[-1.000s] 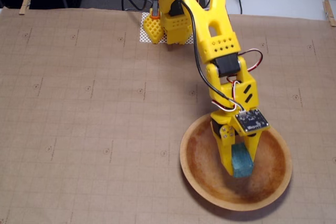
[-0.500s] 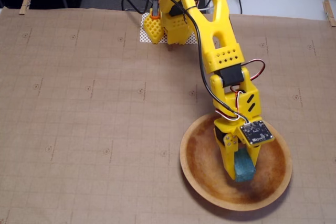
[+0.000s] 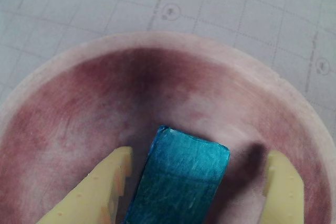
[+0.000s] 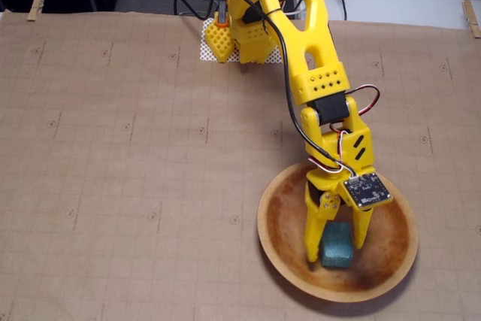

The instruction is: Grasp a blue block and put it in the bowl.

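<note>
Pincer (image 4: pixel 334 249) has just spread apart, released; blue block (image 4: pixel 337 244) now rests in bowl (image 4: pixel 391 261): placement effectively complete.

The robot arm (image 4: pixel 304 65) is showing bright yellow plastic all over, in chunky blocks joined one after another. Little round holes are dotting one block. Black motors are sitting between the yellow parts. A black cable (image 4: pixel 279 50) is running down the arm, and thin red and white wires (image 4: pixel 353 122) are looping just below the black motor. A small dark square board (image 4: pixel 367 190) is sitting near the gripper (image 4: pixel 333 249), whose two fingers are yellow and pointy.
</note>
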`<state>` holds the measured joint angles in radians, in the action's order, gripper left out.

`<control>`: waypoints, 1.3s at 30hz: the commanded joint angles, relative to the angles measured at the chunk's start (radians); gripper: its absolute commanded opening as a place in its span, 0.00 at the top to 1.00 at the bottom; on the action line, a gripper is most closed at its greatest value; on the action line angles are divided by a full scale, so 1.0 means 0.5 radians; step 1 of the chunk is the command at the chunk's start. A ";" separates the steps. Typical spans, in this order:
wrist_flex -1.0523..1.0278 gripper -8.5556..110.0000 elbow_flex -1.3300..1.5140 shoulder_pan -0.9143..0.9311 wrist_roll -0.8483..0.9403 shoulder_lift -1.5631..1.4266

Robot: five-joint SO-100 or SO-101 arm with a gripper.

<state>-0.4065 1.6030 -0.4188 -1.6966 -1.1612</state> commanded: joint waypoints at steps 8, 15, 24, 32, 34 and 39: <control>0.015 0.47 -0.120 0.034 -0.025 -0.089; -0.015 0.46 -0.092 0.031 -0.025 -0.184; -0.334 0.46 0.064 0.046 -0.028 -0.687; -0.577 0.46 0.325 0.089 -0.031 -1.301; -0.638 0.46 0.411 0.104 -0.031 -1.497; -0.767 0.46 0.577 0.120 -0.031 -1.896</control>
<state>-0.7670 1.8853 -0.3666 -1.6966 -1.9175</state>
